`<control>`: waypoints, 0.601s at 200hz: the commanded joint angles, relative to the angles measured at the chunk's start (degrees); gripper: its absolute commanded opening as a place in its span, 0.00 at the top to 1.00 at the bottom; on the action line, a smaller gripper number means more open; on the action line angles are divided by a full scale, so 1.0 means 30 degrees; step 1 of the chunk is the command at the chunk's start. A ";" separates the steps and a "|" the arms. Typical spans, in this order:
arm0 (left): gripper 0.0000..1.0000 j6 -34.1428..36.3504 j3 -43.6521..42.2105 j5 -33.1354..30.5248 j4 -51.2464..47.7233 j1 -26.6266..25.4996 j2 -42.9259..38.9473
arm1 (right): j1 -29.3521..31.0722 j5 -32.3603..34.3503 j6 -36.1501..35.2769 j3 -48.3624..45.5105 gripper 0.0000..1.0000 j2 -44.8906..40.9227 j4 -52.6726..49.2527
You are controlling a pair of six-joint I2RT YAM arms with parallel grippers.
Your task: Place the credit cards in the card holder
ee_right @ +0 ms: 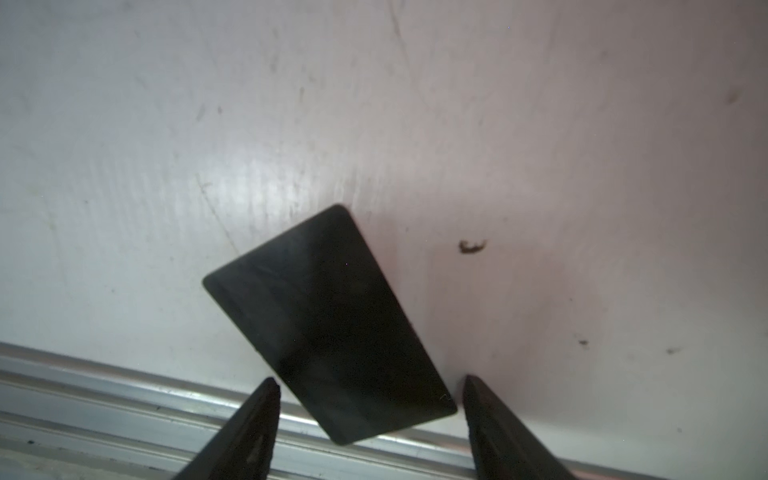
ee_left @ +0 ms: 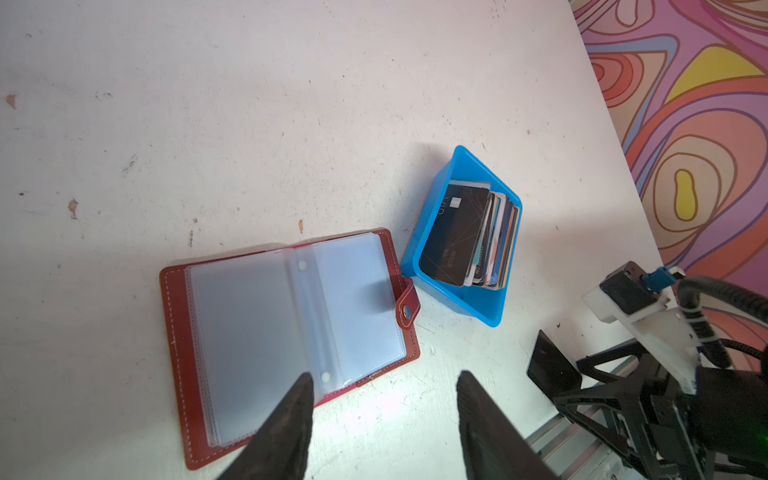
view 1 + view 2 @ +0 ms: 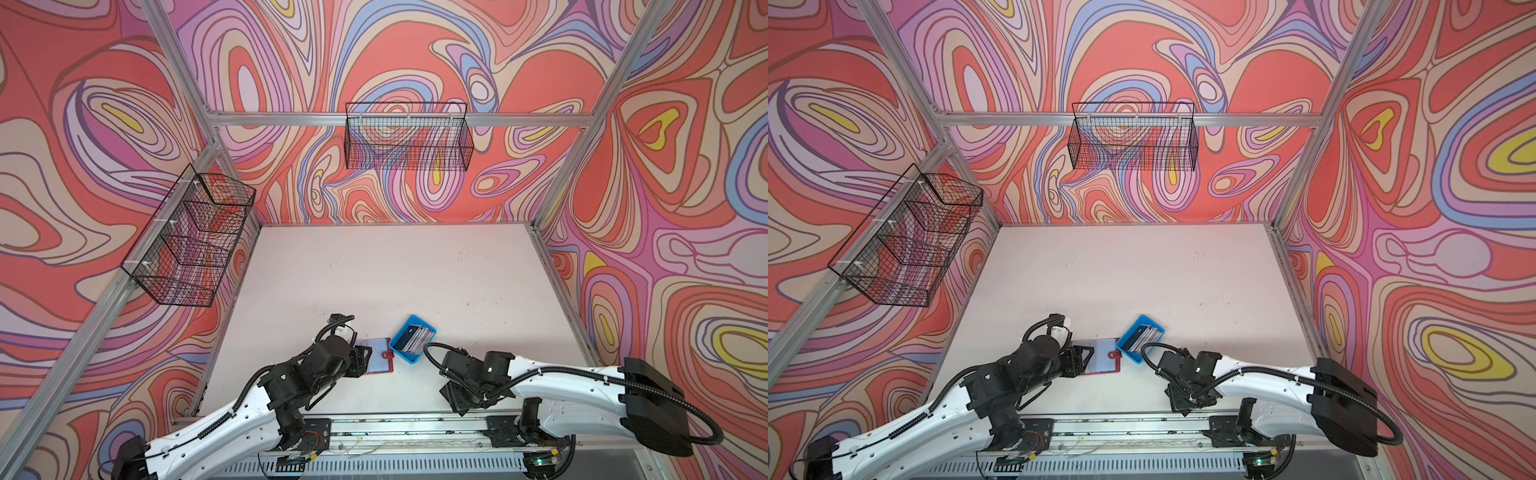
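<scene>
white table (image 3: 395, 270); left arm (image 3: 307, 374) hides part of the card holder (image 3: 380, 357).

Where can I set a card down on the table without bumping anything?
The far half of the table, up to the back wall, is bare, as is the strip right of the blue tray. Crowded: the near middle, where the card holder, tray, left gripper, right gripper and a black card sit close.
</scene>
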 commanded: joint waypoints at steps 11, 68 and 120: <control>0.43 0.0220 0.0393 -0.0578 -0.0665 -0.0058 -0.0200 | 0.1064 -0.0638 0.1208 -0.0205 0.35 0.0346 -0.0431; 0.43 0.0205 0.0467 -0.0626 -0.0680 -0.0047 -0.0061 | 0.2401 0.0459 0.1979 0.0585 0.42 0.1479 -0.0041; 0.43 0.0205 0.0514 -0.0670 -0.0842 -0.0053 -0.0140 | 0.2724 0.1367 0.1621 0.1707 0.27 0.2160 -0.0083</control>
